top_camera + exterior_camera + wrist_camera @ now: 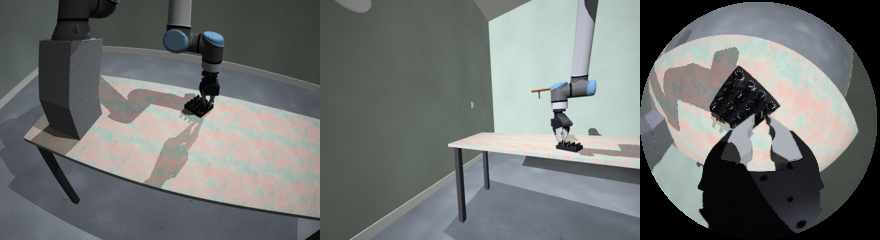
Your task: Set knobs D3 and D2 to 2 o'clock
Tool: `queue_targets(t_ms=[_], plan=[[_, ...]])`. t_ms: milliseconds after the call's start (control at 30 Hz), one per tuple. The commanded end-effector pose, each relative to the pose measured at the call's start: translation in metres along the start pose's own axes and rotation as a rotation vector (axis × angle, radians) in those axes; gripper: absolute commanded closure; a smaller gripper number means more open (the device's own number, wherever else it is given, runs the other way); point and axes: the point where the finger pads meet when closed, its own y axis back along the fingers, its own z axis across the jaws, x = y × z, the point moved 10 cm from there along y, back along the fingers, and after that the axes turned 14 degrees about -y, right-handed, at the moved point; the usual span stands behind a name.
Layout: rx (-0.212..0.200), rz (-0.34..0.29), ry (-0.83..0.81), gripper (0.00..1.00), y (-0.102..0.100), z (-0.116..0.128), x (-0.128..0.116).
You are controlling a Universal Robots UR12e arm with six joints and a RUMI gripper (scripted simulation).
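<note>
The black knob box [197,105] lies on the mottled pink and green table, with several small black knobs on top. It also shows in the side view [569,146] and in the wrist view [744,98]. My gripper [208,101] points straight down over the right-hand edge of the box. In the wrist view its two pale fingertips stand a little apart on either side of a knob in the edge row, with a narrow gap. The side view shows the gripper [562,141] with its tips down among the knobs at the box's left end. The knob marks are too small to read.
The arm's grey pedestal [69,85] stands on the table's left end, well away from the box. A low rim [258,69] runs on the floor behind the table. An orange wall bracket [540,90] hangs behind the arm.
</note>
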Motion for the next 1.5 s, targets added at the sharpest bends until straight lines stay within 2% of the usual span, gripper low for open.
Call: queue_targets(t_ms=[0, 733, 1167, 1467], plan=[[-0.001, 0.000, 0.000, 0.89, 0.000, 0.000, 0.000], [-0.001, 0.000, 0.000, 0.89, 0.003, 0.000, 0.000], [-0.001, 0.000, 0.000, 0.89, 0.035, 0.000, 0.000], [-0.001, 0.000, 0.000, 0.89, 0.038, 0.000, 0.000]])
